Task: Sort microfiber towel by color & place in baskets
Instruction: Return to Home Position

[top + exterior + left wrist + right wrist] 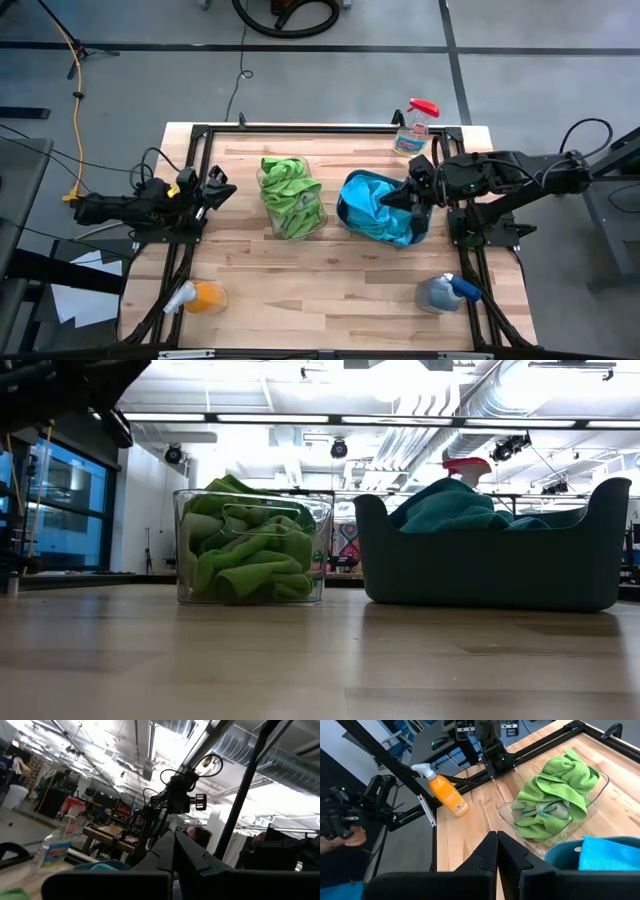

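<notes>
Blue towels (450, 506) half behind teal basket (490, 572) wall

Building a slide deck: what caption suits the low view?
Green towels fill the clear basket, beside the dark teal basket holding blue towels.

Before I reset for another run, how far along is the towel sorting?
Done: green towels in the clear tub, blue towels in the teal tub, none loose. In hand: nothing; left gripper at the table's left edge and right gripper over the teal tub are shut. Left: probably just parking arms.
</notes>
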Controlling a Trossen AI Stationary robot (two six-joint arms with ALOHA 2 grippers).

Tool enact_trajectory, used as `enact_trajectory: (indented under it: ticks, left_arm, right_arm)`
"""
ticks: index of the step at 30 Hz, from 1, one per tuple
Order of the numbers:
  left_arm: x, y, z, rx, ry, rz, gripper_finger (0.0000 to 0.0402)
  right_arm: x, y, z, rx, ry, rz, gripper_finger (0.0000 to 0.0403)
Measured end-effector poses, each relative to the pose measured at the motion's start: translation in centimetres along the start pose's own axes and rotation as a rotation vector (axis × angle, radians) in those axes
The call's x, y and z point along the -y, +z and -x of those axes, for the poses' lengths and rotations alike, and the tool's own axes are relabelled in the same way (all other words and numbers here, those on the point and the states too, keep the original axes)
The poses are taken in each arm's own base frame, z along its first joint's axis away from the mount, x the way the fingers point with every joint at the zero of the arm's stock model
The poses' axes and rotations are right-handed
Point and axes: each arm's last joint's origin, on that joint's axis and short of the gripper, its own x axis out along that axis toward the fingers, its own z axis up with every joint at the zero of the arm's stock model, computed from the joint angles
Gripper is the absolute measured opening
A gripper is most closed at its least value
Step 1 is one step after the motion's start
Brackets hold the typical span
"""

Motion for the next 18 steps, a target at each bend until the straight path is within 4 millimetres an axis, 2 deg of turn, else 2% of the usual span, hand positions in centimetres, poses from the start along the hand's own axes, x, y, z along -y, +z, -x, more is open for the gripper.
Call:
enact_trajectory:
  ticks: [9, 18]
  left_arm:
    - [-0.3, -0.7, 0.0, -0.074, 0.031, 0.058, 0.0000]
    - [-0.3, -0.7, 0.0, -0.075, 0.031, 0.058, 0.0000]
  right_arm:
    - [0.7, -0.2, 2.8, 0.008, 0.005, -0.004, 0.0000]
    - [1.2, -2.1, 7.6, -0.026, 0.008, 0.061, 0.0000]
